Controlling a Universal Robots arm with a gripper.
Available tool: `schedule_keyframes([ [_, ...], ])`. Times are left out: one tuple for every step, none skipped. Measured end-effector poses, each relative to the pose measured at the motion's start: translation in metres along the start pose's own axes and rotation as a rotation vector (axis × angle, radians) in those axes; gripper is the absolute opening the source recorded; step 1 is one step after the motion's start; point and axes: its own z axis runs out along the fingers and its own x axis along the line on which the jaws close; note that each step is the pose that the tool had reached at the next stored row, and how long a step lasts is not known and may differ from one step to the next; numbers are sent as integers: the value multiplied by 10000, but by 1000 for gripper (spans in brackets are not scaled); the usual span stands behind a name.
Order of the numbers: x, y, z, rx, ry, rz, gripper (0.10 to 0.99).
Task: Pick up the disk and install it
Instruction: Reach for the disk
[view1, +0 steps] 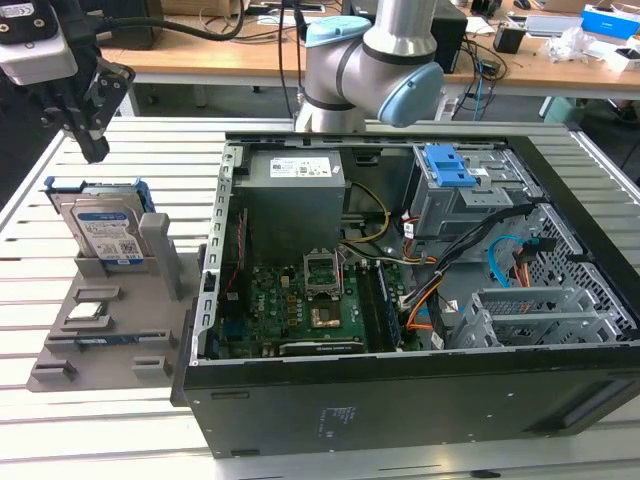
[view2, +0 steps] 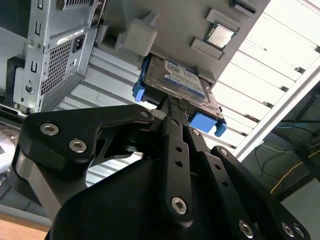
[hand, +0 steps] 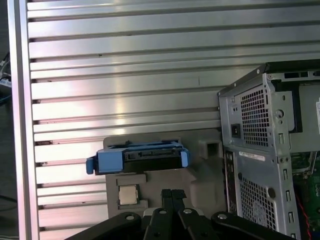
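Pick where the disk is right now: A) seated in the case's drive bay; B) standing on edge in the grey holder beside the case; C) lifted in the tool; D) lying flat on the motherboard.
B: the disk stands on edge in the grey holder beside the computer case, with the tool above it.

One disk, one processor chip, one computer case.

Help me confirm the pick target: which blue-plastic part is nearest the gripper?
The disk, upright in the grey holder close by the gripper; the blue latch sits inside the computer case.
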Motion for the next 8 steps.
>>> schedule_keyframes([
  [28, -2, -1, 0, 1, 0, 106],
  [60, -5, -2, 1, 1, -1, 106],
  [91, -7, -3, 0, 1, -1, 106],
  [129, -10, -4, 0, 1, -1, 106],
  [146, -11, -4, 1, 1, -1, 106],
  [165, -13, -5, 0, 1, -1, 106],
  [185, -14, -5, 0, 0, -1, 106],
  [205, -15, -6, 1, 0, 0, 106],
])
